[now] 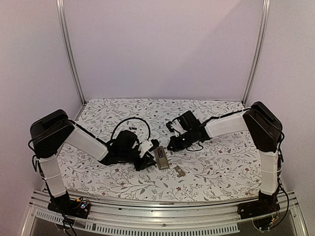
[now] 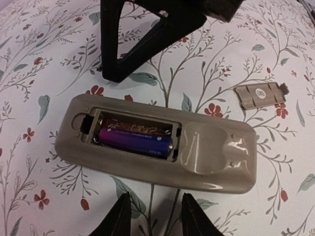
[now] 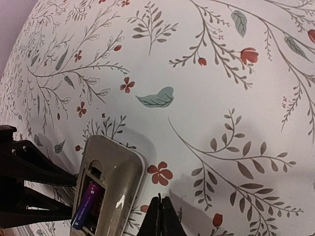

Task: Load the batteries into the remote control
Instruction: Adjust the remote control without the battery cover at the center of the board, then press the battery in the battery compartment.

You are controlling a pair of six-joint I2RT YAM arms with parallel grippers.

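Here left claw (image 2: pixel 156 199) hovers part-open, empty, by remote control (image 2: pixel 216 155); right claw (image 3: pixel 161 204) closed.

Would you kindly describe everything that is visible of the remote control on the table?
The remote control is a slim tan-grey bar of glossy plastic, lying flat, back up, on the floral tablecloth. Its battery recess is uncovered; one purple battery lies in one slot, and the other slot holds a copper-brown one. Its loose cover lies apart. The left gripper, open, sits beside its long edge; nothing visibly grips it.
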